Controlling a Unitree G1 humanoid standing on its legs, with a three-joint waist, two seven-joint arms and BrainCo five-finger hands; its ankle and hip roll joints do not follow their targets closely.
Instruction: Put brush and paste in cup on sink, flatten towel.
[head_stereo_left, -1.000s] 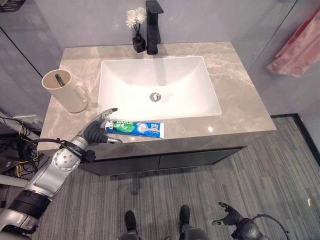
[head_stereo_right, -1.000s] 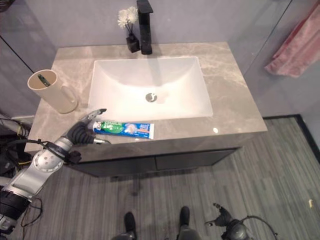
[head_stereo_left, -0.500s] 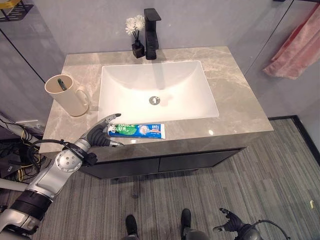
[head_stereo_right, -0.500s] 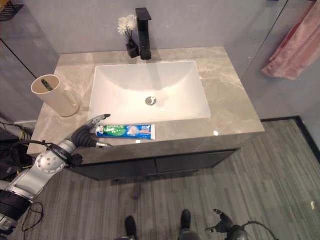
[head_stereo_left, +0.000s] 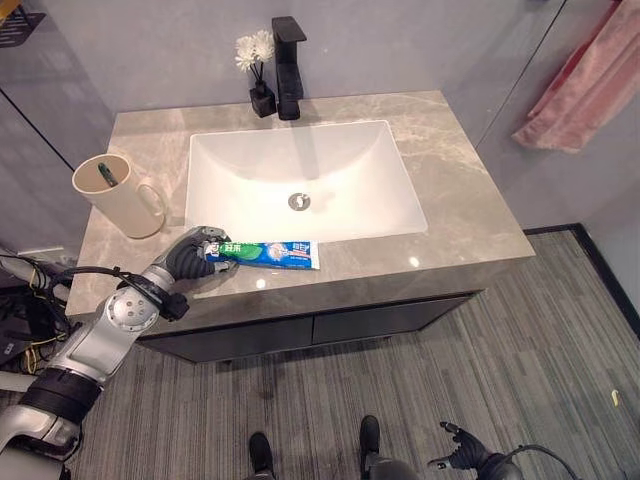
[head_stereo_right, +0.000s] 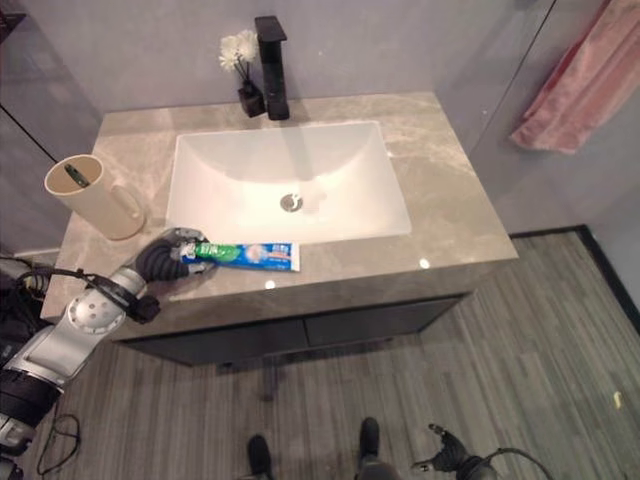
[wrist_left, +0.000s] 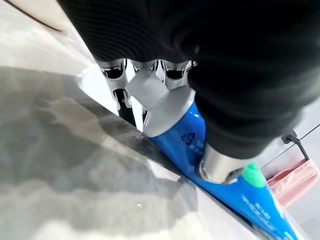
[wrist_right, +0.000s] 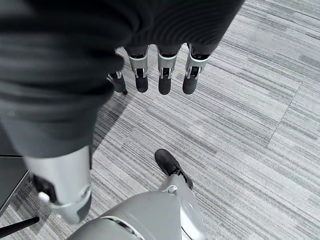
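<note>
Down at the near edge of the head views, the right hand (head_stereo_left: 462, 459) hangs low over the grey striped floor (head_stereo_left: 560, 380); its own wrist view shows its fingers (wrist_right: 165, 75) straight and relaxed, holding nothing.

Next, on the front strip of the marble counter (head_stereo_left: 470, 200), the left hand (head_stereo_left: 190, 256) has its fingers curled round the cap end of the toothpaste tube (head_stereo_left: 268, 254). The left wrist view shows what the head views cannot: the thumb (wrist_left: 220, 167) presses on top of the blue tube (wrist_left: 210, 165) while the fingers (wrist_left: 122, 92) reach down on its other side, so the tube is pinched, and it lies on the counter. The tube's print is too small to make out from the head; up close a small recycling-style mark shows on the blue part near the cap, and pale lettering further along is unreadable. The tube's long axis runs along the counter's front edge, cap end toward the robot's left in the hand, the other end pointing right.

Just behind it lies the white basin (head_stereo_left: 300, 175). To the left, well apart from the tube, stands the cream cup (head_stereo_left: 115, 195) with the brush (head_stereo_left: 106, 176) already inside. At the back are a black tap (head_stereo_left: 287, 68) and a small vase of white flowers (head_stereo_left: 256, 70). Farthest right, a pink towel (head_stereo_left: 580, 85) hangs bunched against the wall.
</note>
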